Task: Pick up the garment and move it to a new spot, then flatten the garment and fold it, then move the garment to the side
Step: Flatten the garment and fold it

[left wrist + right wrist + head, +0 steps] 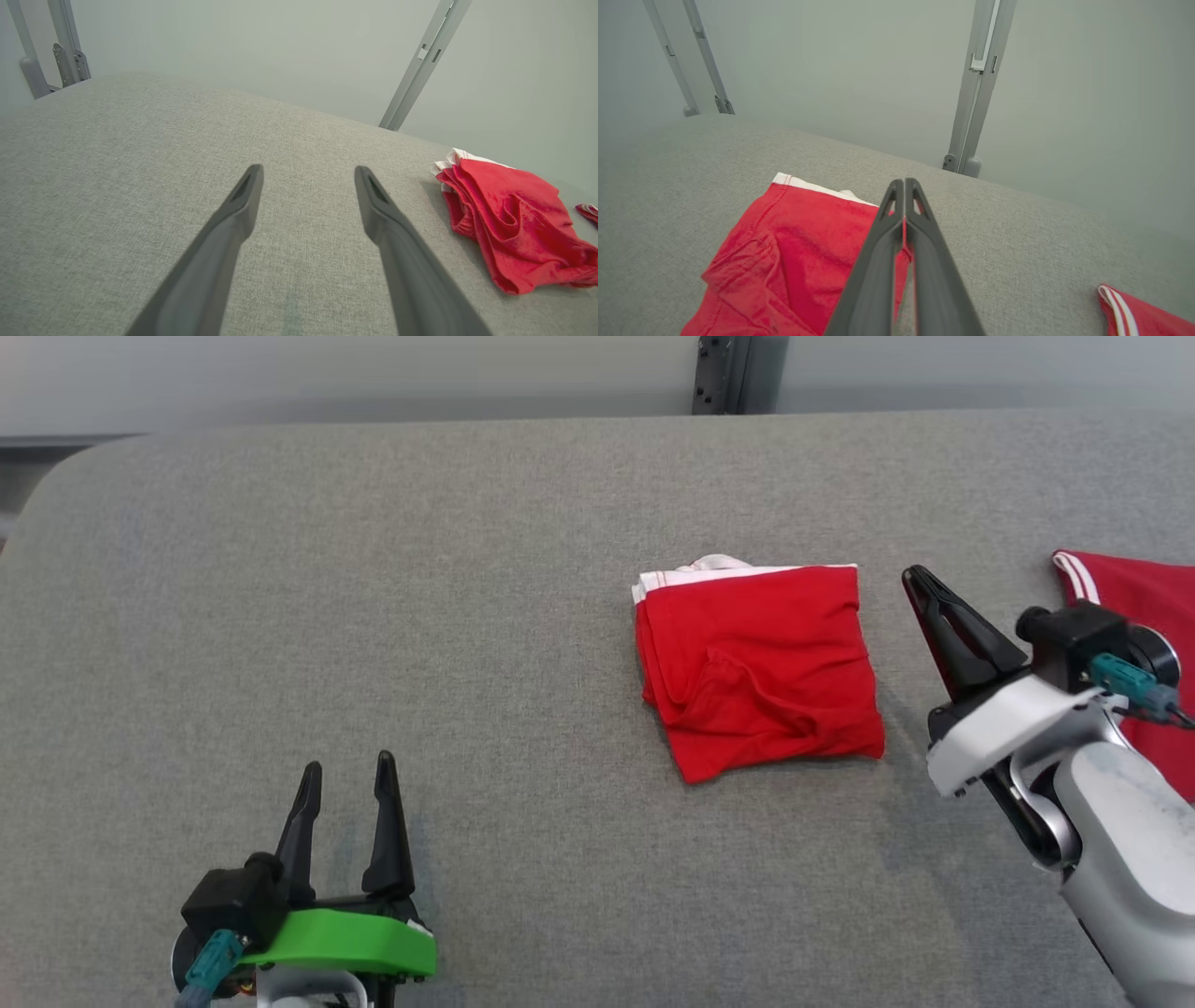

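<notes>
The right gripper [917, 581], clenched empty, is held just beside the folded red fabric garment [758, 667] with a white waistband, probably so that the garment can be moved aside.

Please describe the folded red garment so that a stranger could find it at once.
On the grey fabric surface, look right of centre, beside the shut right gripper. The folded red garment lies there as a compact square with a white band; the other red cloth, white-striped, sits at the right edge.
</notes>
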Motion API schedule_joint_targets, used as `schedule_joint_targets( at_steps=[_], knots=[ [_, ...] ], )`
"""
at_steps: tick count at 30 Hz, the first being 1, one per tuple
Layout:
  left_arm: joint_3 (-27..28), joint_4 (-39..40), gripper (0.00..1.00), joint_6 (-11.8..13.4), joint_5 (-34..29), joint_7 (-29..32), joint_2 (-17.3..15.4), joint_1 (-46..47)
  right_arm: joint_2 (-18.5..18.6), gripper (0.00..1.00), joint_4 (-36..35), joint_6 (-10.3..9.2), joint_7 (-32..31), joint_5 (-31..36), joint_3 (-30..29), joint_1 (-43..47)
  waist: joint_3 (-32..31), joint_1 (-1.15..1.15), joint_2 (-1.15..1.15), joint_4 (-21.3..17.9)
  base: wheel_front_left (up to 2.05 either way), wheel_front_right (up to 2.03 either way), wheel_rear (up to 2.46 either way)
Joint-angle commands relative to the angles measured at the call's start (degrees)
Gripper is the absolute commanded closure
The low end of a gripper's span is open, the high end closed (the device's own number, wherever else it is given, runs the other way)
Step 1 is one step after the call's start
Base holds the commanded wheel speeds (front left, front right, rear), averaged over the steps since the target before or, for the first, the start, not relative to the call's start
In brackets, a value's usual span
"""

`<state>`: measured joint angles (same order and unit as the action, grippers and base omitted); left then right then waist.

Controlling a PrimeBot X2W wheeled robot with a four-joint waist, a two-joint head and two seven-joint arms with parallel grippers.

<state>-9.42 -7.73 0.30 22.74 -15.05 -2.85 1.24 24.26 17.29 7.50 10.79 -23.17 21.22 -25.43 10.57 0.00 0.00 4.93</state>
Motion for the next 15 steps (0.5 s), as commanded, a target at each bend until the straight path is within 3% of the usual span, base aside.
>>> schedule_joint_targets(
  at_steps=[1,15],
  knots=[
    [-0.1,0.2,0.0,-0.2,0.7,-0.1,-0.1,1.4,0.6,1.0,1.2,-0.01,-0.5,-0.2,1.5,-2.0,3.6,0.0,0.0,2.5,0.0,0.0,0.0],
    [-0.9,0.3,0.0,0.7,2.2,-0.1,-0.1,4.1,2.0,1.0,11.7,-0.02,1.4,-6.2,18.6,-10.8,7.7,0.0,0.0,5.7,0.0,0.0,0.0]
  ],
)
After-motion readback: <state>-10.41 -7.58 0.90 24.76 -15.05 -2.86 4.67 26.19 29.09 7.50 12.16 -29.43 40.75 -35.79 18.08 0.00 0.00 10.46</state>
